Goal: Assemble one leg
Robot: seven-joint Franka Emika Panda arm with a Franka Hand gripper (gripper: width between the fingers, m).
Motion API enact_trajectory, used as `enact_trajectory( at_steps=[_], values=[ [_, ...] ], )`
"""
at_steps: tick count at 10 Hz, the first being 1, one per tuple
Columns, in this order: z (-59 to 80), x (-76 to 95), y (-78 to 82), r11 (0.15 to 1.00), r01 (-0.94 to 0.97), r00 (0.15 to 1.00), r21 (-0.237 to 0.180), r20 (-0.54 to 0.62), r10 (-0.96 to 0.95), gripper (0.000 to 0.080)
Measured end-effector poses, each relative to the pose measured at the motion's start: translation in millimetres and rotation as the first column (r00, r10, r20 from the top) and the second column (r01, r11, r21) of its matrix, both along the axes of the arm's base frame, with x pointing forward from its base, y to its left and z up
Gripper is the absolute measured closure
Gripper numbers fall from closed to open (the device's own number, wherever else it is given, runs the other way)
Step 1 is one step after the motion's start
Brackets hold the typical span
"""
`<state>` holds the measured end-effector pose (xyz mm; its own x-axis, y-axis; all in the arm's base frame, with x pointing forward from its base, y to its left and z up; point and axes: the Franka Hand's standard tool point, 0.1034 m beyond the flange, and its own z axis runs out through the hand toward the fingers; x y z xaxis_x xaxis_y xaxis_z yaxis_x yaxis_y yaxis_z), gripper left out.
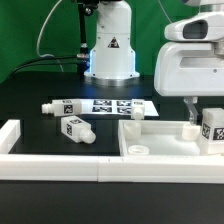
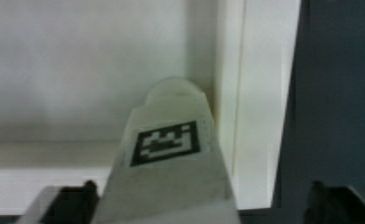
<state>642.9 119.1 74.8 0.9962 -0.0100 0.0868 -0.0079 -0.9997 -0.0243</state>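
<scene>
With a leg (image 1: 213,130) between its two open fingers, the gripper (image 1: 208,122) sits at the exterior view's right, closing on the peg from both sides. The leg stands upright over the big flat white panel (image 1: 160,140), close to the panel's corner on that side. In the wrist view the same leg (image 2: 170,150) points away from the camera, its code tag facing up, with a dark finger (image 2: 72,205) low on each side. Three more legs lie on the black bench (image 1: 30,100): two (image 1: 62,108) near the marker board (image 1: 120,105), and another (image 1: 76,129) just in front of it.
</scene>
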Motion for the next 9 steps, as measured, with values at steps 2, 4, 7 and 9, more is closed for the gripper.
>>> enact_trajectory(
  at_steps=[2,4,7,9],
  values=[
    [-0.5,-0.2,-1.4,0.996,0.085,0.996,0.008,-0.003,-0.085,0.0424],
    [-0.6,-0.9,-4.7,0.965,0.263,0.965,0.014,-0.019,-0.263,0.0510],
    [-3.9,-3.4,-6.2,0.791,0.611,0.791,0.029,-0.047,-0.610,0.0510],
    [-4.6,-1.6,-7.9,0.503,0.861,0.509,0.081,-0.103,-0.855,0.0510]
  ],
)
